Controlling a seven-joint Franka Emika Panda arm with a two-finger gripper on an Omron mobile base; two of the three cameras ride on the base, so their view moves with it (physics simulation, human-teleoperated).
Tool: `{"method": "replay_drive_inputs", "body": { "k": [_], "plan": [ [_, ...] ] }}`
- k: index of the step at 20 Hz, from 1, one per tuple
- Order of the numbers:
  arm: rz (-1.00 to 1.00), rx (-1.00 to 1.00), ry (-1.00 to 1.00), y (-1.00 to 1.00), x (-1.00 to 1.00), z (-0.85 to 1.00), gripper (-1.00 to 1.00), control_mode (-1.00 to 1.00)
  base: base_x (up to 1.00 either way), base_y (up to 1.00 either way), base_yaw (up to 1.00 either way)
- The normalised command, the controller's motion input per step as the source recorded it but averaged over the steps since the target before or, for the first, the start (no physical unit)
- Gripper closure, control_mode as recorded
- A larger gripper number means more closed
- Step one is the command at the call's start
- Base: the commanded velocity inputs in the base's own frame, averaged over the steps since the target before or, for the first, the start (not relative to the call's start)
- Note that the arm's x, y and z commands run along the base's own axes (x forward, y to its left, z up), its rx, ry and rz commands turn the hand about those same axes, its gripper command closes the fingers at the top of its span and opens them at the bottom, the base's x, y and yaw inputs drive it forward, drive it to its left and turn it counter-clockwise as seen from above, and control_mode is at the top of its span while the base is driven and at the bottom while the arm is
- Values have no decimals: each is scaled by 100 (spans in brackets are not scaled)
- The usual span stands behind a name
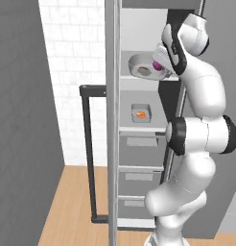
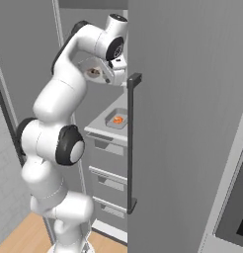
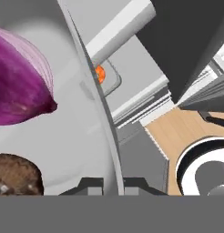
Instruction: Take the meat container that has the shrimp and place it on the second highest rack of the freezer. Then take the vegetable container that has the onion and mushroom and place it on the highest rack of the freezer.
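Observation:
The vegetable container [image 1: 141, 66], a rounded grey tub, sits tilted at the level of the highest rack [image 1: 139, 79] inside the open freezer [image 1: 112, 144]. My gripper [image 1: 163, 60] is shut on its right rim. In the hand view the tub's wall [image 3: 109, 132] runs between my fingertips [image 3: 89, 186], with the purple onion [image 3: 20, 86] and brown mushroom [image 3: 16, 175] inside. One shelf below stands the meat container [image 1: 140, 113] with the orange shrimp [image 1: 140, 114]. From the right I see the gripper [image 2: 109, 69], the tub [image 2: 93, 69] and the tray [image 2: 117, 118].
The freezer's door stands open edge-on, its dark bar handle [image 1: 88, 144] out to the left. Three drawers [image 1: 139, 178] lie under the shelves. A neighbouring grey door with a dark handle [image 2: 131, 143] rises on the right, beside a black-windowed oven [image 2: 237, 207].

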Motion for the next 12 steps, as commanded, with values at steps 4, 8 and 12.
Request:
{"method": "replay_drive_inputs", "body": {
  "k": [4,8,12],
  "plan": [
    [-1,-8,0,-9,58,-3,100,-100,0,0,0],
    [-7,-7,0,-2,72,-12,100,-100,0,0,0],
    [-17,-9,0,0,57,-37,100,-100,0,0,0]
  ]
}}
